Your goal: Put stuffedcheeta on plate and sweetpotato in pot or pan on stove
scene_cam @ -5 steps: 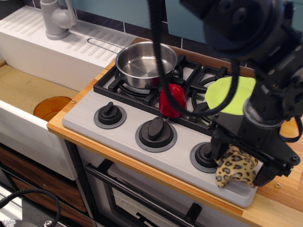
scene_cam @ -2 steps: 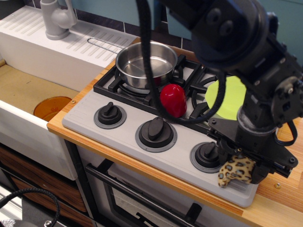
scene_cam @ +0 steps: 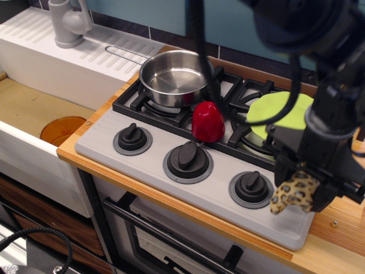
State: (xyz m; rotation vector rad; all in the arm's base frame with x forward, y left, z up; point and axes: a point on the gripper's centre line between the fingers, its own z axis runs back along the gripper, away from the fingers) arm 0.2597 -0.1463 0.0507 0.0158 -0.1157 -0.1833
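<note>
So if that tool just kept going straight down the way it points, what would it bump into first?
Probably the grey stove top near its front right corner, with the spotted toy it holds touching first. Depth is hard to judge here.

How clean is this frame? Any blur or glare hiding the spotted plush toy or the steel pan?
observation.image view: the black gripper and arm are close and soft; the tan spotted plush toy shows between its fingers, fairly sharp. The shiny round steel pan has mild highlights, its inside readable. The glossy red dome toy shows a small specular spot.
</note>
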